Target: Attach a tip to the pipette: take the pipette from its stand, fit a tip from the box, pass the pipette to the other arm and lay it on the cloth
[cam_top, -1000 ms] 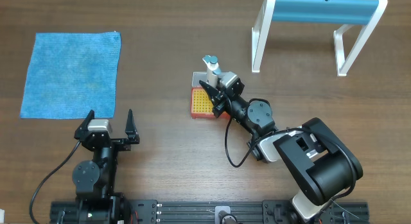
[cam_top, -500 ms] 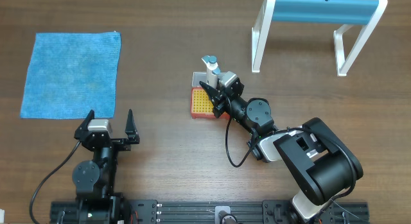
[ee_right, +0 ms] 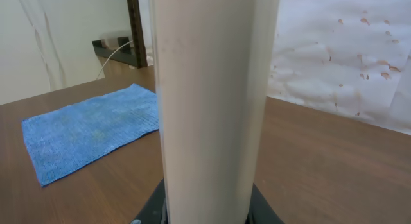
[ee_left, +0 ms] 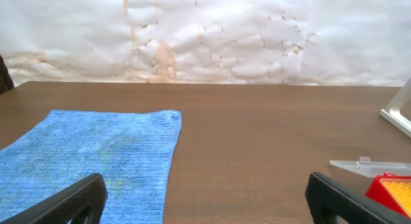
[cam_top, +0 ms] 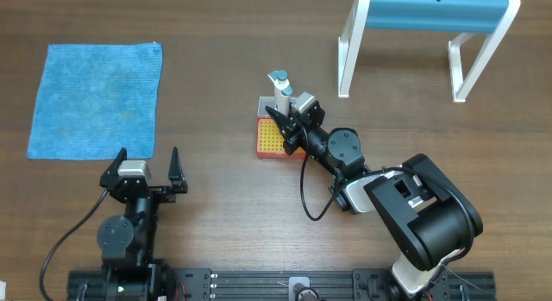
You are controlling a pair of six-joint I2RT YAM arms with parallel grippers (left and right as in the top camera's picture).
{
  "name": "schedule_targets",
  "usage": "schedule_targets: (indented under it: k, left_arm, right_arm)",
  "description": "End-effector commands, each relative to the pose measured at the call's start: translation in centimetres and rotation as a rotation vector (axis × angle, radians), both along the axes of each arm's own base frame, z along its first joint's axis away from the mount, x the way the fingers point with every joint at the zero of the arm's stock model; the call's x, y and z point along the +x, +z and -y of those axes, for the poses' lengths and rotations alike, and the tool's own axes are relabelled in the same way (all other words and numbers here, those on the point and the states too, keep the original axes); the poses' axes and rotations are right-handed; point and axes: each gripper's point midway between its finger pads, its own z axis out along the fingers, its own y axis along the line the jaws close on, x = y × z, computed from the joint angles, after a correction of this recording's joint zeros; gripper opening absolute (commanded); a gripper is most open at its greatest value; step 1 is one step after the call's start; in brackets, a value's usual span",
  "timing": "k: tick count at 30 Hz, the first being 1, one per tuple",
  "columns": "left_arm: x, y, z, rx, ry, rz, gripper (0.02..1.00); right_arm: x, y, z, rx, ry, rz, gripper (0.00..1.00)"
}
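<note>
The white pipette point(cam_top: 282, 90) with a blue-grey cap stands upright over the orange tip box point(cam_top: 269, 138), and my right gripper point(cam_top: 288, 120) is shut on its body. In the right wrist view the pipette barrel point(ee_right: 215, 102) rises straight up between the fingers, with the blue cloth point(ee_right: 90, 131) far behind it. The cloth point(cam_top: 97, 101) lies flat at the table's far left. My left gripper point(cam_top: 147, 159) rests open near the front left, just short of the cloth's near edge; its view shows the cloth point(ee_left: 96, 153) ahead and the tip box point(ee_left: 392, 189) off to one side.
The white and blue pipette stand point(cam_top: 427, 25) is at the back right. The tip box's clear lid point(ee_left: 363, 164) lies open behind the box. Bare wooden table lies between the cloth and the box.
The right gripper and the pipette have shifted slightly up the top view over the tip box. The left arm has not moved.
</note>
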Motion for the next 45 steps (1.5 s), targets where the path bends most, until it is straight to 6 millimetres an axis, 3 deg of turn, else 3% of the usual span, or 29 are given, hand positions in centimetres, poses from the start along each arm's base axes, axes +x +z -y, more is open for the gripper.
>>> schedule_targets:
  k: [1,3,12,16,24,27,31,36,41,42,44,45]
  left_arm:
    - [0.0,-0.2,-0.1,-0.004,0.009,-0.003,0.996]
    - [0.0,-0.2,-0.1,-0.004,0.009,-0.003,0.996]
    - [0.0,-0.2,-0.1,-0.004,0.009,-0.003,0.996]
    - [0.0,-0.2,-0.1,-0.004,0.009,-0.003,0.996]
    - [0.0,-0.2,-0.1,-0.004,0.009,-0.003,0.996]
    - [0.0,-0.2,-0.1,-0.004,0.009,-0.003,0.996]
    - [0.0,-0.2,-0.1,-0.004,0.009,-0.003,0.996]
    - [0.0,-0.2,-0.1,-0.004,0.009,-0.003,0.996]
    - [0.0,0.0,-0.1,-0.004,0.006,0.002,0.996]
    - [0.0,0.5,1.0,-0.026,-0.052,0.023,0.996]
    - [-0.5,1.4,4.9,-0.469,-0.259,0.002,0.996]
    - [-1.0,1.2,6.3,-0.804,-0.311,-0.082,0.996]
  right_arm:
    - [-0.7,-5.1,1.0,-0.076,-0.022,-0.133,0.082]
    - [-0.7,-5.0,1.0,-0.073,-0.022,-0.127,0.082]
    - [-0.5,3.6,0.8,0.051,-0.019,0.091,0.08]
    - [-0.9,5.9,1.1,0.047,-0.019,0.085,0.08]
    - [-1.1,13.6,1.2,-0.048,-0.019,-0.083,0.08]
    - [-1.0,15.7,0.8,-0.026,-0.011,-0.044,0.08]
    - [-1.1,14.9,0.8,0.051,-0.015,-0.167,0.08]
    - [-4.0,11.7,-1.1,0.085,0.149,-0.423,0.082]
    - [-4.3,11.9,-1.2,0.21,0.145,-0.573,0.084]
    - [-4.3,11.9,-1.2,0.231,0.142,-0.598,0.082]
    - [-4.3,11.9,-1.2,0.278,0.132,-0.656,0.073]
    - [-4.3,11.9,-1.2,0.288,0.131,-0.667,0.08]
